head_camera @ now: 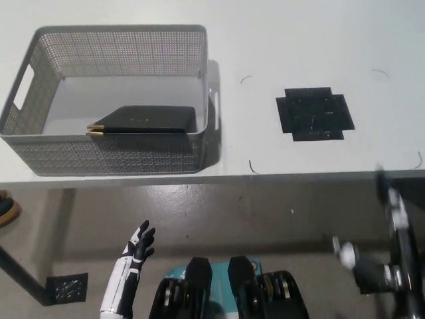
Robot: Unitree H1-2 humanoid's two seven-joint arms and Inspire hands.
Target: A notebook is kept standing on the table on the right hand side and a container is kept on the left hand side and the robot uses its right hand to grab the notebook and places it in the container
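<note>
A black notebook [146, 120] with gold corners leans in the grey mesh container [119, 154], against its front wall, at the table's left. My black right hand [382, 266] is a blur at the lower right, below the table's front edge and far from the container; its fingers are too smeared to read. The white left hand [136, 247] rests at the lower left, below the table, with fingers apart and nothing in it.
A black cross-shaped mat [315, 113] lies on the white table [299, 40] to the right of the container. A small black pad [65, 288] sits on the floor at the lower left.
</note>
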